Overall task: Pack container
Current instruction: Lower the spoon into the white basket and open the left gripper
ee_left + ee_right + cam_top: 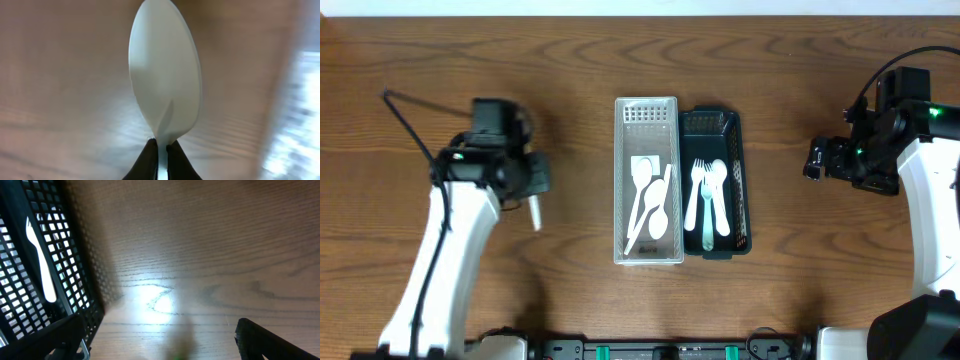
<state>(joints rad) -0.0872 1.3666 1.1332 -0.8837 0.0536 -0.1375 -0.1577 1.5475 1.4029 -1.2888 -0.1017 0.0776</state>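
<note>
A white basket (647, 112) and a black basket (710, 122) stand side by side at the table's middle. The white one holds white utensils, among them a knife and spoons (650, 200). The black one holds white forks and a spoon (708, 190). My left gripper (533, 205) is to the left of the baskets, shut on a white plastic spoon (166, 75) whose bowl fills the left wrist view. My right gripper (813, 160) is open and empty over bare wood, right of the black basket (55, 255); a white fork (40, 260) shows through its mesh.
The table is brown wood. The arms' bases and a black rail run along the front edge (670, 350). A black cable (410, 125) loops behind my left arm.
</note>
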